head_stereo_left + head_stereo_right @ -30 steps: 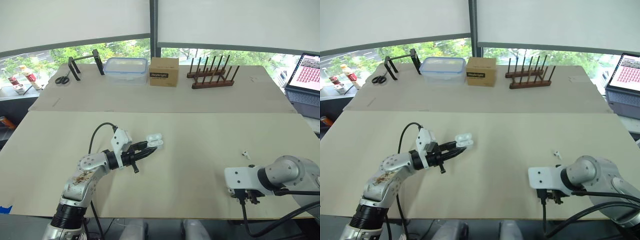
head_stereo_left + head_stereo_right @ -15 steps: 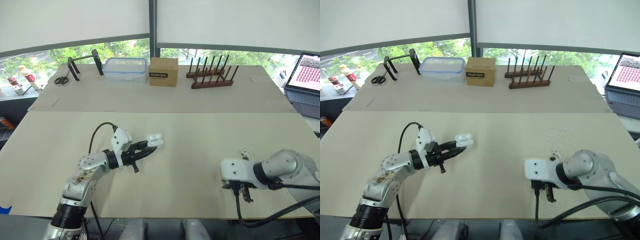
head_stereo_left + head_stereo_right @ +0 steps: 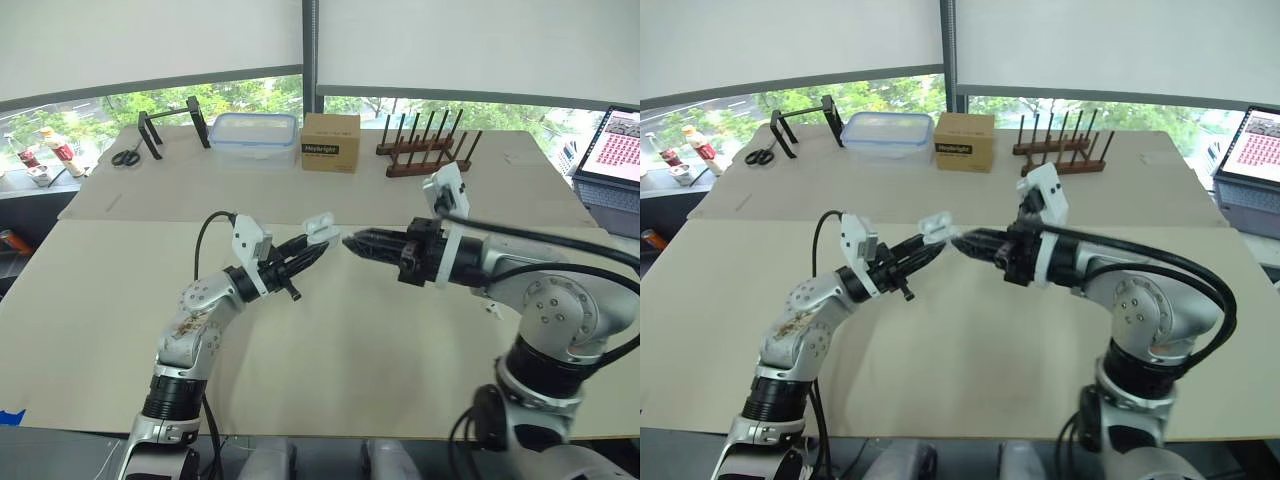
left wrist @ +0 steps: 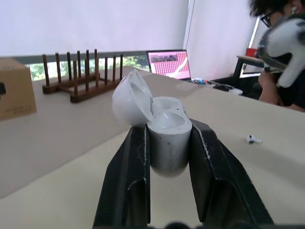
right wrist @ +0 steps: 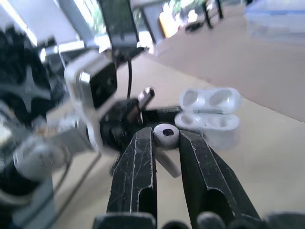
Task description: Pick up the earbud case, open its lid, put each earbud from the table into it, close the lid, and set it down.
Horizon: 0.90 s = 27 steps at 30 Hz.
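My left gripper (image 3: pixel 318 243) is shut on the white earbud case (image 3: pixel 320 230) and holds it above the middle of the table. The case's lid stands open, as the left wrist view shows (image 4: pixel 159 124). My right gripper (image 3: pixel 350 241) points at the case from the right, its tips just short of it. It is shut on a white earbud (image 5: pixel 165 136), with the open case (image 5: pixel 209 114) right behind it. A second earbud (image 4: pixel 253 139) lies on the table to the right.
Along the far side of the table stand a black stand (image 3: pixel 170 125), scissors (image 3: pixel 125 157), a clear plastic container (image 3: pixel 253 137), a cardboard box (image 3: pixel 330 141) and a wooden rack (image 3: pixel 425 150). A laptop (image 3: pixel 620 145) sits at the far right. A person (image 4: pixel 281 47) sits beyond the table.
My right arm rose from the table's right front and swung to the middle, its fingers now at the case with an earbud. My left arm lifted the case higher.
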Each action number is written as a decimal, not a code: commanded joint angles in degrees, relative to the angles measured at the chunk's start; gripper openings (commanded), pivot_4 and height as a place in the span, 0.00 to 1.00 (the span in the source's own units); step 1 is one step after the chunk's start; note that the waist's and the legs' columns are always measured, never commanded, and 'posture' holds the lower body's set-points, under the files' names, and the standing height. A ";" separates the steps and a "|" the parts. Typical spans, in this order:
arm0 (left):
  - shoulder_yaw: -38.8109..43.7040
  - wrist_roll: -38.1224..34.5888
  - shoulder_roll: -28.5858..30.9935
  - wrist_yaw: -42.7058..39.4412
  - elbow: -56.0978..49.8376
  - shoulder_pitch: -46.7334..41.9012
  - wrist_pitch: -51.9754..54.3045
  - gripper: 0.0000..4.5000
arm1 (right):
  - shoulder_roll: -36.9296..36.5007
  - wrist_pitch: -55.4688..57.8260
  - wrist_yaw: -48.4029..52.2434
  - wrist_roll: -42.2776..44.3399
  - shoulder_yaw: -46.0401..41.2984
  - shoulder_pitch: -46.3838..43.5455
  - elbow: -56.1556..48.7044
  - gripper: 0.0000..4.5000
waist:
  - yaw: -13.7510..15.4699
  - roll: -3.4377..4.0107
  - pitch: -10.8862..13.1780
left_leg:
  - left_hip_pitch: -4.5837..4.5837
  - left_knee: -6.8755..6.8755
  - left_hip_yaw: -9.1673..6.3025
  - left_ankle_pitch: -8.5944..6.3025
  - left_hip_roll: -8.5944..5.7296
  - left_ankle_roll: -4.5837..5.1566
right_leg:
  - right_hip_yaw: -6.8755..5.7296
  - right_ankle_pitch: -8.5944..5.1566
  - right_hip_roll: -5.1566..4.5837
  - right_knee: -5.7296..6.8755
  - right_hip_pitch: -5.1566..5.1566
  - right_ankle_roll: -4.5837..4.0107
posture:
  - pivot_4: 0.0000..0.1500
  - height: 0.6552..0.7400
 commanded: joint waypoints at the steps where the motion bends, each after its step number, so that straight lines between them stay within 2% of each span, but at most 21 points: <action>1: -0.27 -0.25 -0.76 0.58 -1.27 -1.87 -1.53 0.13 | 5.50 -1.46 -6.31 1.01 -2.12 -0.31 -2.75 0.08 | -0.28 0.00 0.00 | 0.00 -0.02 0.01 0.00 0.00 0.00 | 0.00 0.00 0.01 0.04 -0.03 0.00 | 1.00 1.00; 6: -0.42 -0.66 -1.43 0.99 -1.99 -3.21 -0.87 0.13 | 12.27 -9.47 -13.40 0.57 -0.18 2.17 -1.43 0.08 | -1.22 0.01 -0.01 | -0.01 -0.05 -0.01 0.02 -0.01 -0.04 | 0.00 0.00 0.02 0.23 -0.10 0.00 | 1.00 1.00; 10: -0.71 -1.01 -1.89 1.48 -3.10 -3.32 -0.28 0.13 | 14.27 -15.12 -16.93 0.99 2.45 3.57 0.21 0.08 | -1.54 0.01 -0.01 | -0.01 -0.05 0.00 0.02 -0.02 -0.04 | 0.01 0.00 0.02 0.24 -0.08 0.00 | 1.00 1.00; 27: -1.59 -0.70 -2.48 2.31 -3.27 -3.45 -0.08 0.13 | 11.31 -28.11 -23.45 1.90 12.06 9.81 3.62 0.08 | -1.72 0.02 0.00 | 0.02 -0.10 0.00 0.03 -0.01 -0.04 | 0.01 -0.01 0.05 0.14 -0.09 0.00 | 1.00 1.00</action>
